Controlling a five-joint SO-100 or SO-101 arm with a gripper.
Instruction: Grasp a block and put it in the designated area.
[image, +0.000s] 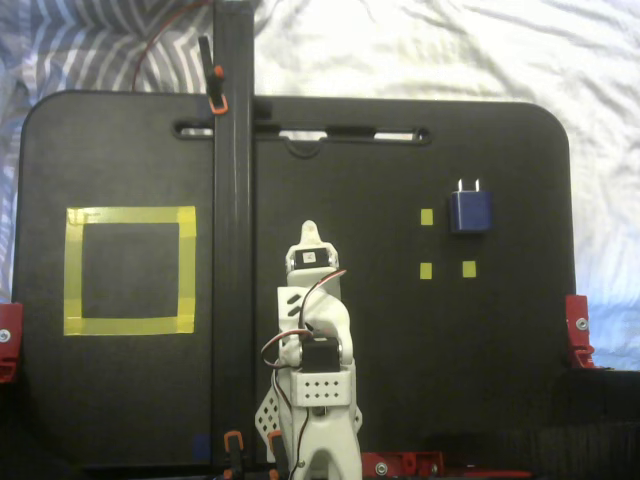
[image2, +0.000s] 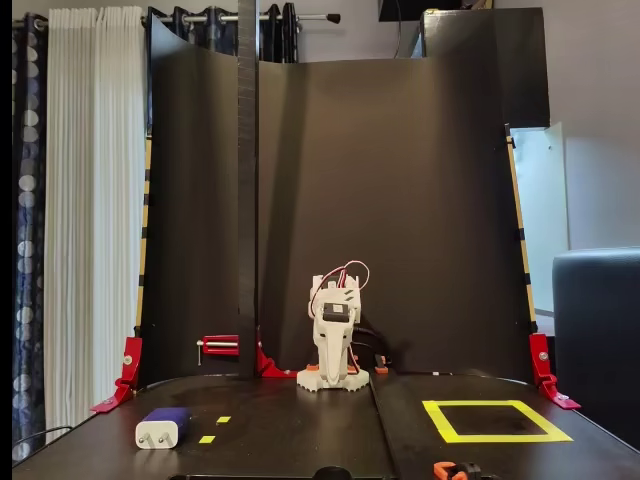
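Navy block (image: 469, 211) (image2: 164, 427) lying flat, silver prongs toward board's far edge in a fixed view; well apart from yellow-taped designated area (image: 129, 215) (image2: 496, 436), empty.

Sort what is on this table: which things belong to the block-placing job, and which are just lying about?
Job:
- block, lying outside the square
- designated area, yellow tape square, nothing inside
- gripper, folded back, away from both

Lying about:
- small yellow tape squares near the block
- red clamps at the board edges
- black upright post

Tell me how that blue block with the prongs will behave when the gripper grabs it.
The block looks like a rigid, boxy plug adapter, so probably stiff and light. Lying flat, it shouldn't roll. Its smooth faces may slip, and the prongs could snag.
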